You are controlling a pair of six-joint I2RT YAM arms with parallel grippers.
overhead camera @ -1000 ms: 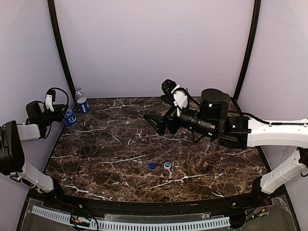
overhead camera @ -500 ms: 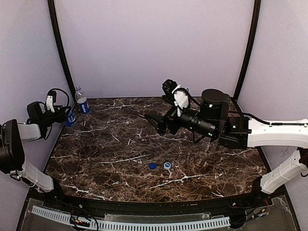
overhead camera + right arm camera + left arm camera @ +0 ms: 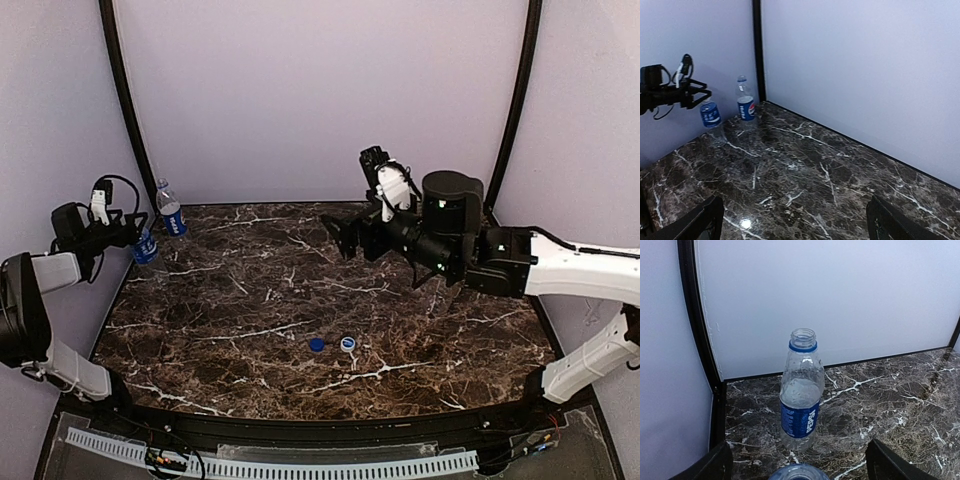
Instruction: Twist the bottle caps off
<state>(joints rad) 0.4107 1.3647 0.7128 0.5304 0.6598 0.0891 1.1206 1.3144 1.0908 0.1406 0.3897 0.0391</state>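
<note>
Top external showed me pale lilac walls (image 3: 320,100) and black corner posts (image 3: 125,110) round a dark brown marble-pattern table (image 3: 250,300) veined in white. My right gripper (image 3: 342,238) hung over the far middle, fingers wide, nothing between them. My left gripper (image 3: 132,235) sat at the far-left edge, fingers wide either side of the near bottle (image 3: 147,248), which was upright with a blue band too small to read. Just behind stood the far bottle (image 3: 801,400), uncapped, with a blue neck ring and a blue band reading "pepsi" in white. A blue cap (image 3: 316,344) and a white cap (image 3: 348,344) lay side by side at the front middle, well apart from both bottles.
</note>
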